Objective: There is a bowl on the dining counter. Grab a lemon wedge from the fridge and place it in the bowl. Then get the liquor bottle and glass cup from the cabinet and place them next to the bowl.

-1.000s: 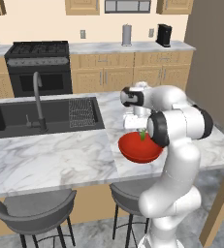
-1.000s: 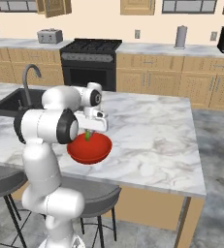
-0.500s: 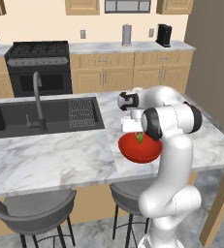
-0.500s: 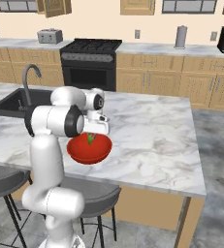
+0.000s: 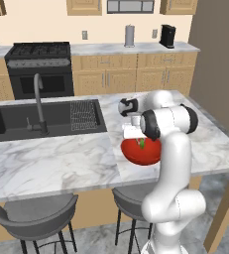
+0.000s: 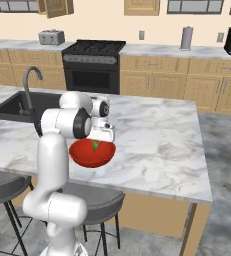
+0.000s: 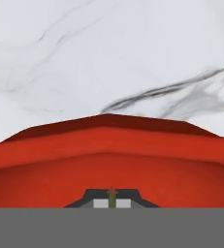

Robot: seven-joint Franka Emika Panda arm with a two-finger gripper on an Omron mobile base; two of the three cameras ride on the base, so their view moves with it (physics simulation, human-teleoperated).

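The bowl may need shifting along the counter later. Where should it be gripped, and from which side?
Judging by its shape, grip the red bowl at its rim, coming from above: the wall there is thin and flares wide, too broad to span. The gripper now hangs shut on the lemon wedge over it.

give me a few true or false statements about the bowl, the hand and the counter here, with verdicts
1. The red bowl sits on the dining counter. True.
2. The hand is shut on the lemon wedge over the bowl. True.
3. A liquor bottle stands beside the bowl. False: only bare marble lies beside it.
4. The bowl sits inside the black sink. False: it sits on the marble, apart from the sink.
5. The tap rises at the sink. True.
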